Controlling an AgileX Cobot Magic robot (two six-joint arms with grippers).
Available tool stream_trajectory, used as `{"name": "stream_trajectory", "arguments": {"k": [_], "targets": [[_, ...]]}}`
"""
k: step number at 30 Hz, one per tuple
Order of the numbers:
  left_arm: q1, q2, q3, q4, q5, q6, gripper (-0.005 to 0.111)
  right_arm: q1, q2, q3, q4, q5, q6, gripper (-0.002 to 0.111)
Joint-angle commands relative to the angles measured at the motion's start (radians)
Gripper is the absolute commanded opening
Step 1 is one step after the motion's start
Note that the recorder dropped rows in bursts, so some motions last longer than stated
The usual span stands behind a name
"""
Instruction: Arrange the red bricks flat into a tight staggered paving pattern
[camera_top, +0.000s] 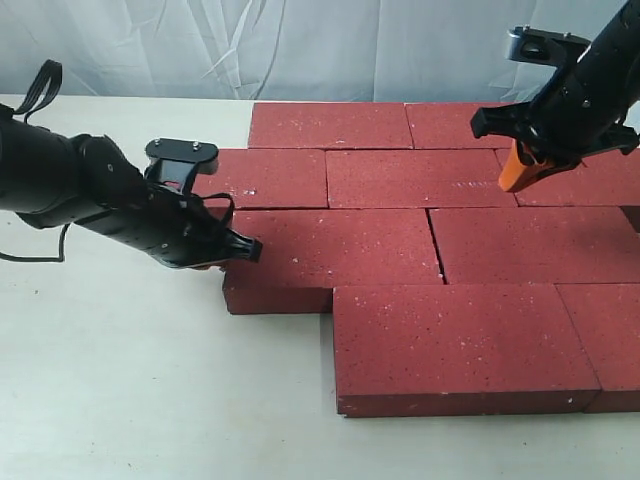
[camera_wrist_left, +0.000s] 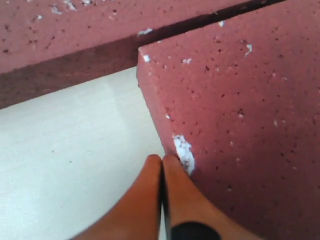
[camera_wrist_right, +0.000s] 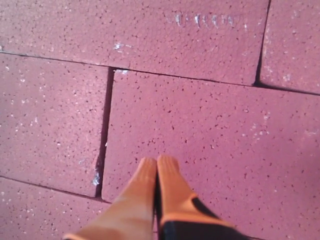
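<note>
Several dark-red bricks (camera_top: 420, 180) lie flat in staggered rows on the table. My left gripper (camera_top: 225, 262) is shut and empty, its orange tips (camera_wrist_left: 162, 159) pressed against the left end corner of the third-row brick (camera_top: 330, 250), by a white chip (camera_wrist_left: 184, 153). My right gripper (camera_top: 515, 185) hangs shut and empty above the second-row bricks at the right. In the right wrist view its tips (camera_wrist_right: 158, 161) hover over one brick (camera_wrist_right: 210, 140), close to a joint (camera_wrist_right: 104, 135).
Bare white tabletop (camera_top: 130, 380) spreads left and in front of the bricks. The front-row brick (camera_top: 460, 350) lies nearest the camera. A pale curtain (camera_top: 300, 40) hangs behind. The bricks run off the right edge.
</note>
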Motion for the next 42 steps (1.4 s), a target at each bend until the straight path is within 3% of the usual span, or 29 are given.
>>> {"name": "stream_trajectory", "arguments": {"k": [1, 7, 14, 22, 32, 42], "targets": [[-0.024, -0.007, 0.003, -0.007, -0.018, -0.004, 0.000, -0.002, -0.011, 0.003, 0.008, -0.008, -0.008, -0.001], [-0.004, -0.020, 0.003, 0.041, -0.016, -0.002, 0.000, -0.002, -0.011, 0.003, 0.019, -0.012, -0.027, -0.001], [0.180, -0.106, 0.020, 0.045, 0.190, -0.004, 0.000, -0.002, -0.154, 0.015, -0.034, 0.021, -0.023, -0.001], [0.275, -0.150, 0.125, 0.029, 0.156, -0.008, 0.000, -0.002, -0.382, 0.203, -0.076, -0.033, -0.014, -0.001], [0.275, -0.349, 0.258, 0.012, 0.133, -0.005, 0.000, -0.002, -0.772, 0.380, -0.076, -0.078, 0.004, -0.001], [0.275, -0.657, 0.269, 0.073, 0.228, -0.069, 0.000, -0.002, -1.023, 0.490, -0.076, -0.104, 0.004, -0.001]]}}
